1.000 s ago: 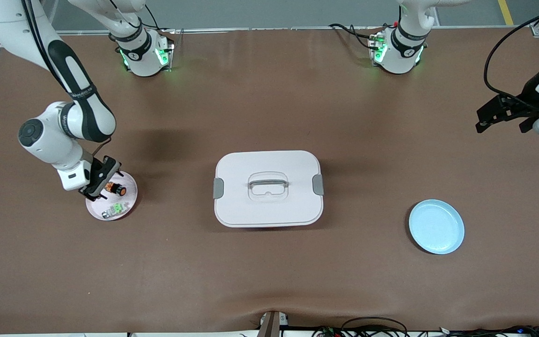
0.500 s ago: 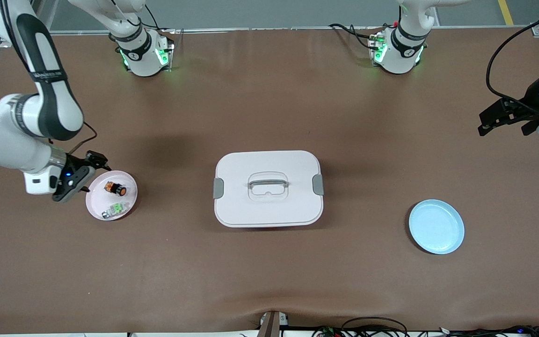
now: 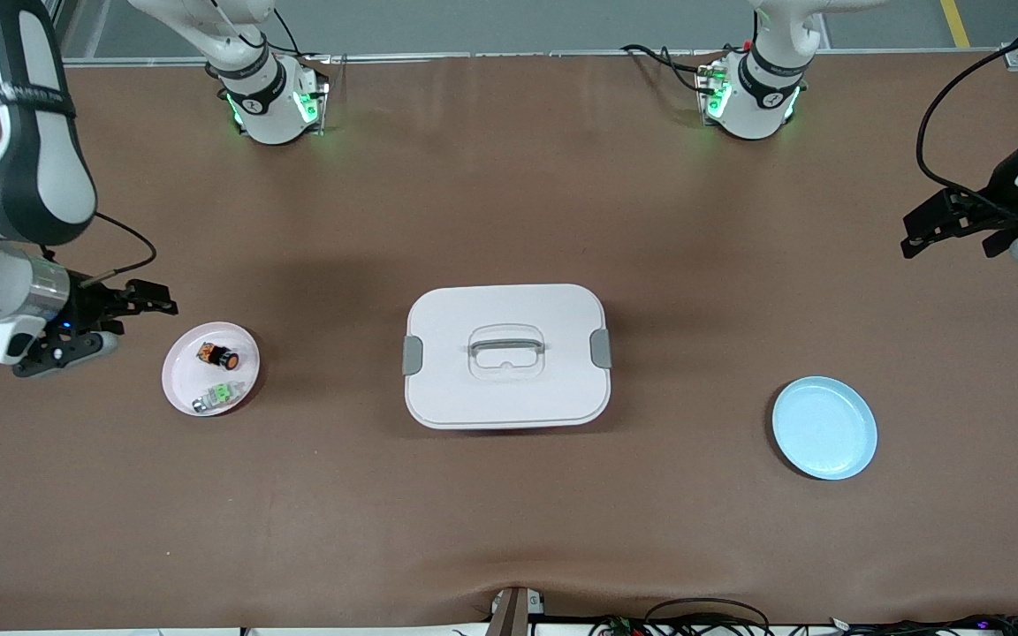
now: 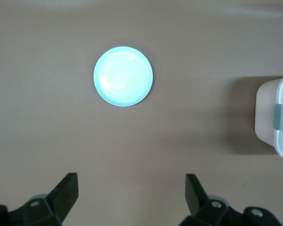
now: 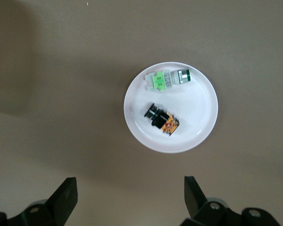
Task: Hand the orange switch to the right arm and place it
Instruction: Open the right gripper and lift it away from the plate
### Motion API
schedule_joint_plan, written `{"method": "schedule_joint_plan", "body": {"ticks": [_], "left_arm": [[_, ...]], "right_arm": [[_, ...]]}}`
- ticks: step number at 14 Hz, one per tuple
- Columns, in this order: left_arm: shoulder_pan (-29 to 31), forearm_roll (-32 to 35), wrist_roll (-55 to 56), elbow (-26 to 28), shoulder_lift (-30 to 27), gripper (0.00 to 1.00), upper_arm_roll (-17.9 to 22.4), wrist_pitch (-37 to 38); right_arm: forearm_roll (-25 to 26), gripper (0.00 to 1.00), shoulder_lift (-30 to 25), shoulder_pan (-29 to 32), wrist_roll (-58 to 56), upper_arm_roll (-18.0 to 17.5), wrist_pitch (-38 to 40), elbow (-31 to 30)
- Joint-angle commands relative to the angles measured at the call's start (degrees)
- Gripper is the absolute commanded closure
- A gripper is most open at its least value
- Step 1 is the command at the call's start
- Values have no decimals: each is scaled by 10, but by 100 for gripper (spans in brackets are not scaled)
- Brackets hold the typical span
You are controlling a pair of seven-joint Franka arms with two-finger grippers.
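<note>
The orange switch (image 3: 218, 356) (image 5: 161, 120), a small black stub with an orange face, lies on its side in a pale round plate (image 3: 180, 373) (image 5: 199, 109) toward the right arm's end of the table. My right gripper (image 3: 140, 327) (image 5: 129, 188) hangs open and empty over bare table beside that plate, apart from it. At the table's edge toward the left arm's end, my left gripper (image 3: 946, 247) (image 4: 132, 186) hangs open over bare table with nothing between its fingers.
A silver-and-green part (image 3: 215, 397) (image 5: 167, 79) shares the pale plate, nearer the front camera than the switch. A white lidded box with a handle (image 3: 506, 355) (image 4: 280, 117) stands mid-table. A light blue plate (image 3: 824, 427) (image 4: 123, 76) lies toward the left arm's end.
My right gripper has drawn back from over the pale plate to the table beside it, open and empty. The switch stays on the plate. The left arm has hardly moved.
</note>
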State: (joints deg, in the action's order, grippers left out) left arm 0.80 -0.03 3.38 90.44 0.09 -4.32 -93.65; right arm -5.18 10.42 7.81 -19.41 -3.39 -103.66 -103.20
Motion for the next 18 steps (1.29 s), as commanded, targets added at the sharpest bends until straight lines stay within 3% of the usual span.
{"method": "schedule_joint_plan", "body": {"ticks": [1, 8, 11, 18], "left_arm": [[1, 15, -10, -11, 4, 0, -2, 10], [1, 15, -11, -11, 7, 0, -2, 10], [2, 13, -11, -14, 7, 0, -2, 10], [-1, 13, -8, -16, 7, 0, -6, 10]], "right_arm": [[22, 0, -29, -10, 81, -6, 54, 29], [27, 0, -80, -18, 100, -7, 106, 63], [81, 0, -83, -44, 124, -9, 113, 82], [83, 0, -78, -36, 155, -2, 142, 148]]}}
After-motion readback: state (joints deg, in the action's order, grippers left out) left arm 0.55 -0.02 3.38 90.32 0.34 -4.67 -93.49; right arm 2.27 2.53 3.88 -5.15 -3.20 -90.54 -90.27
